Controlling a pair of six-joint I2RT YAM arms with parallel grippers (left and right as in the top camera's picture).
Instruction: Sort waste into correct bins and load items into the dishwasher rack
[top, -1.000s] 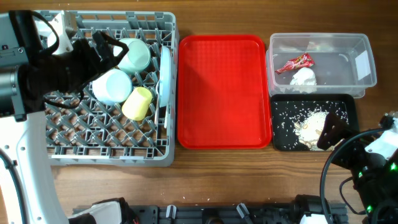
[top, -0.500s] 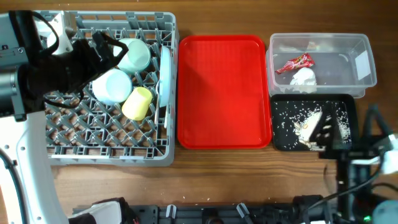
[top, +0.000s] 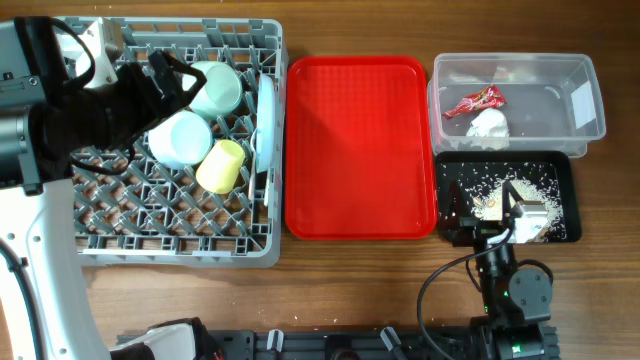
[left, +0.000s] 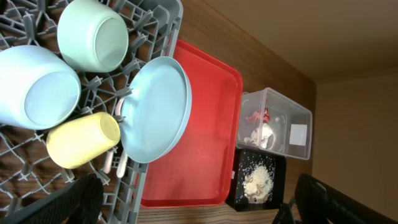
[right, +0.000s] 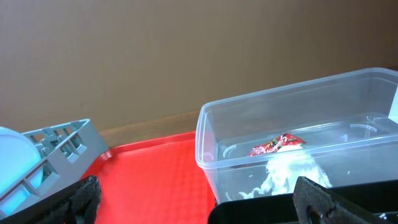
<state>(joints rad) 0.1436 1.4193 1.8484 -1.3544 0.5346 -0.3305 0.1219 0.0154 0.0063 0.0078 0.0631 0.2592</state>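
The grey rack (top: 180, 250) sits at the left of the surface and holds the mint bowl (top: 218, 88), the yellow cup (top: 222, 165) and the light blue plate (left: 155, 109), which stands on edge by the rack's right wall. The left gripper (left: 199, 185) hovers over the rack's back middle part, jaws wide and empty. The red tray (top: 358, 147) lies in the middle. At the right, the clear tub (top: 590, 120) contains the red-and-white wrapper (top: 475, 102) and the white tissue (top: 488, 124); the black tray (top: 566, 170) just beside it holds the rice scraps (top: 495, 190). The right gripper (right: 196, 186) hangs low over the black tray, jaws wide with nothing between them
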